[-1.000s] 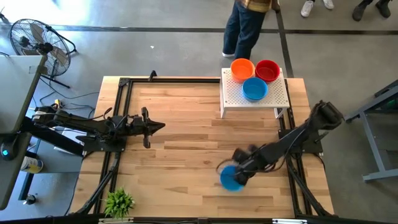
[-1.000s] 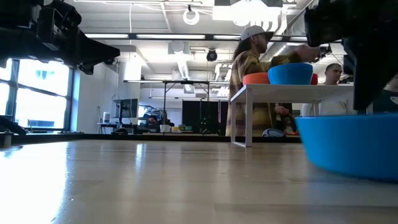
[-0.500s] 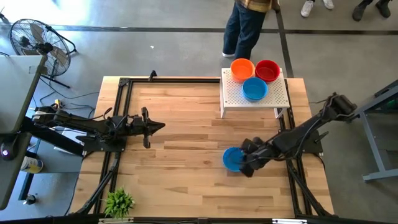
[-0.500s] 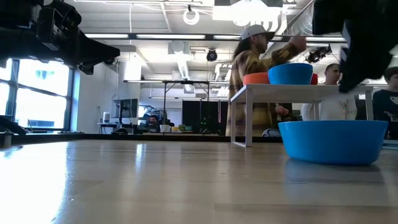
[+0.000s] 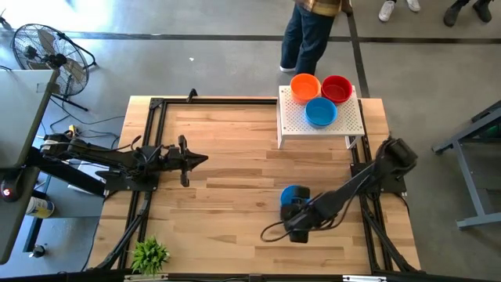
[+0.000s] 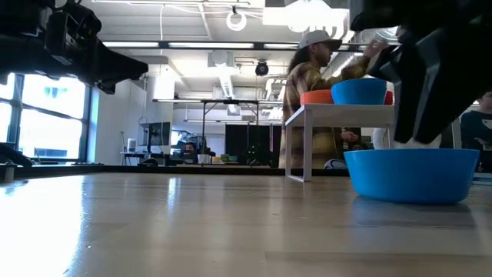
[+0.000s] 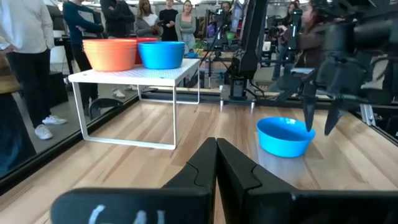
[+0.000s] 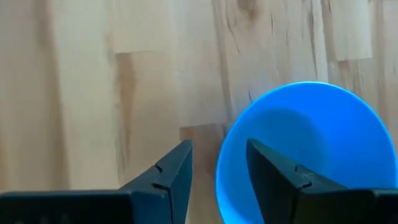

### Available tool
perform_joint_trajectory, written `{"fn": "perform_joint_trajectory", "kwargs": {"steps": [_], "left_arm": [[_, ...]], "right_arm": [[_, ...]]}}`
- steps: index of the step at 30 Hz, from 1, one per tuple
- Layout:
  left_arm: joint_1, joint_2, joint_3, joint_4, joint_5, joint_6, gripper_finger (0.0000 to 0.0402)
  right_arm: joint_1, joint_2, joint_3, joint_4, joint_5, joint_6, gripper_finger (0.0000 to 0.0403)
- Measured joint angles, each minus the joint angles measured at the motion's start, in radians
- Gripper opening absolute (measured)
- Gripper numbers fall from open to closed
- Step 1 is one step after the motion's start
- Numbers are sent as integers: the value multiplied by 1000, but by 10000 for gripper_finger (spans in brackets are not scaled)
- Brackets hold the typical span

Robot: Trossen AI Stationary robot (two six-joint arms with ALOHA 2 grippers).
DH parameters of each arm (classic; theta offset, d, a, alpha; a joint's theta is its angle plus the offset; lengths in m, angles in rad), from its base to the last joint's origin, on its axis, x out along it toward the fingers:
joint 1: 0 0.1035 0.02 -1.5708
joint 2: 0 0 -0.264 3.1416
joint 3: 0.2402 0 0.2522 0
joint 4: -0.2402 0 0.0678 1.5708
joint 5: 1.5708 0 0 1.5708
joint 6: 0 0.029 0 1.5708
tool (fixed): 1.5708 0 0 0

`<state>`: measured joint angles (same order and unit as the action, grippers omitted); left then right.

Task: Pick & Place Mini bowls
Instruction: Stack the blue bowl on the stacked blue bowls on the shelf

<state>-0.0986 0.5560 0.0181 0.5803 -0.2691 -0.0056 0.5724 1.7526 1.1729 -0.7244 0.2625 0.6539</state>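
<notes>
- While the left arm waits over the left half of the wooden table, its left gripper is pressed together with nothing between the fingers, as the left wrist view shows them meeting along one line
- The right gripper hangs above the table's right-front part, just beside a blue mini bowl that sits upright on the wood
- In the right wrist view the two dark fingers stand spread with a gap between them; one finger lies over the bowl's rim and the other over bare wood, and nothing is pinched
- The left wrist view shows the right gripper's fingertips pointing down at the right rim of that blue bowl; whether they touch it cannot be told
- In the low view the same bowl rests flat on the tabletop, with the dark right arm just behind and above it
- A white perforated stand stands at the table's far right corner, carrying more mini bowls: a stack of orange ones, a red one and a second blue one, all close together
- A small green plant sits at the table's near left corner
- A person stands on the floor beyond the far edge, near the stand, and a fan stands on the floor off the far left corner
</notes>
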Motion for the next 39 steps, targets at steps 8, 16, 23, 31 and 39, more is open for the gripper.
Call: {"fn": "perform_joint_trajectory", "kwargs": {"steps": [8,16,23,31,39], "left_arm": [[0,-37,0,-88,-44,-23,2],[0,-154,0,-204,-55,-32,2],[1,-298,0,-325,-31,-25,2],[1,-481,-1,-506,59,-24,1],[76,-549,-1,-565,131,9,0]], "right_arm": [[-3,106,53,-44,-13,121,130],[-3,128,53,-44,-33,102,38],[-2,126,53,-43,-34,96,10],[0,124,53,-42,-68,17,3],[-24,53,53,-41,-111,-52,2]]}}
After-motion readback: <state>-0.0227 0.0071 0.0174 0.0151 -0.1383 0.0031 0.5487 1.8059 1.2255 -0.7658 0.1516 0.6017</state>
